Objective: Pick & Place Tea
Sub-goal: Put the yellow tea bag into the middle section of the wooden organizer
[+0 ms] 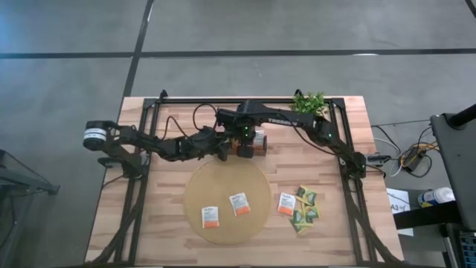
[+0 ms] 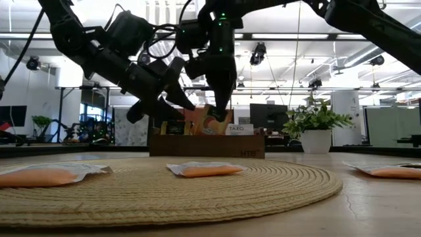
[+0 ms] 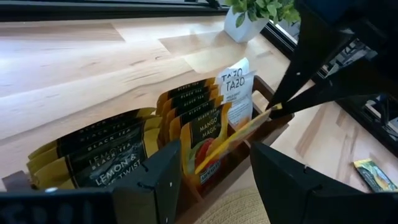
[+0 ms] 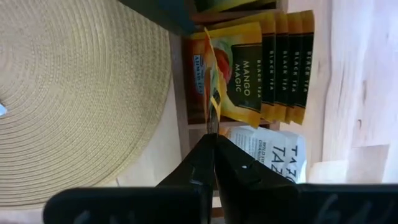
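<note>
Wood tabletop: right tool pinches mango sachet edge; light, floppy, slippery. Left tool part open.

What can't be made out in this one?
- High view: the tray contents, covered by both arms.
- High view: print on the sachets beside the mat, too small.
- Low view: the sachet under the right end effector, largely behind its fingers.
- Left wrist view: left end effector open, holding nothing; leftmost compartment cut by fingers.

Bright even light, soft shadows, foreground blur
</note>
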